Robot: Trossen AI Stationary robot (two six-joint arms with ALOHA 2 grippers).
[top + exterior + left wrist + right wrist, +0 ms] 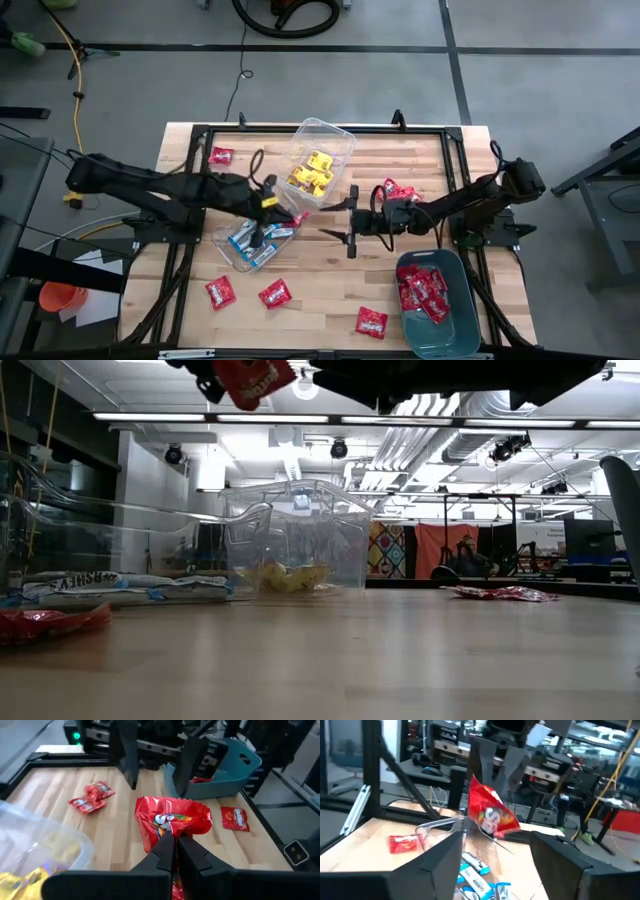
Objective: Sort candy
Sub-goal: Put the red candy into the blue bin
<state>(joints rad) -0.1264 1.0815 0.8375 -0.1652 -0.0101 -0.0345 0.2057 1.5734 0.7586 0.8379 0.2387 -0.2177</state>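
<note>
Red candy packet (172, 821) is held pinched in the left gripper (175, 851) above mid-desk, facing the spread right gripper (350, 218); for a clean handover, it should be kept level until gripped, then carried to the teal bin (470, 330).

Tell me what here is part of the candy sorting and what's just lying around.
Job: red candy packet held up by the left gripper; open right gripper; loose red packets; clear tubs; teal bin.
Lying about: orange bucket; yellow cable.
</note>
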